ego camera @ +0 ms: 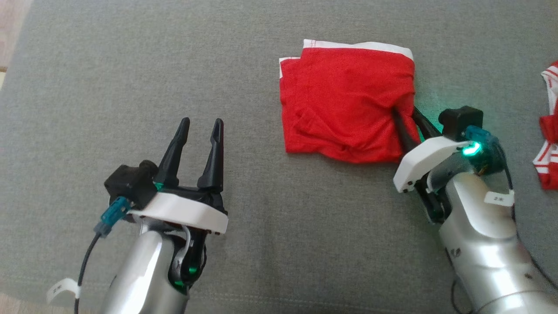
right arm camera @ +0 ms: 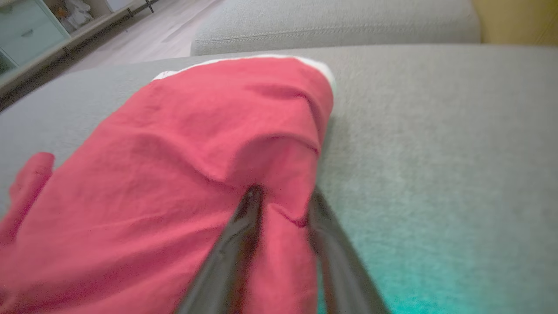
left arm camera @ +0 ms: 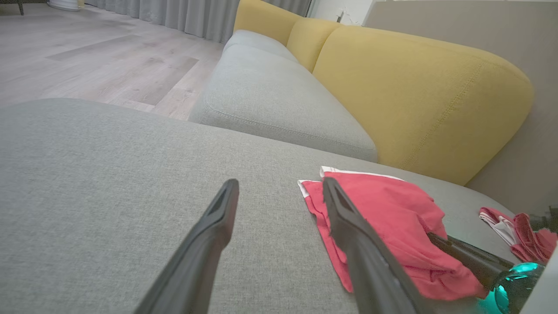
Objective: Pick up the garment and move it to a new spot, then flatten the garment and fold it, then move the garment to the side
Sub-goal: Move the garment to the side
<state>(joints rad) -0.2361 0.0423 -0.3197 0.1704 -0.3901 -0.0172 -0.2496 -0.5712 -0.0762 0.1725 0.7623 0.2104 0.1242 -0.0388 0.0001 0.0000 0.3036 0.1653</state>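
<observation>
- Garment (ego camera: 344,100) sits folded in the upper middle-right of the head view, flat on the grey cushion (ego camera: 130,65); red, with a white band along the top edge
- looks like thin soft knit to me; light, floppy, no stiffness; I'd expect the layers to slide apart if I only catch the top one
- right gripper (ego camera: 404,111) has its fingers either side of a ridge of cloth at the right edge; can't tell if it's truly pinched
- left gripper (ego camera: 202,122) at lower left; spread wide, holding nothing, well apart from the cloth
- I'd grab through all layers at that edge
</observation>
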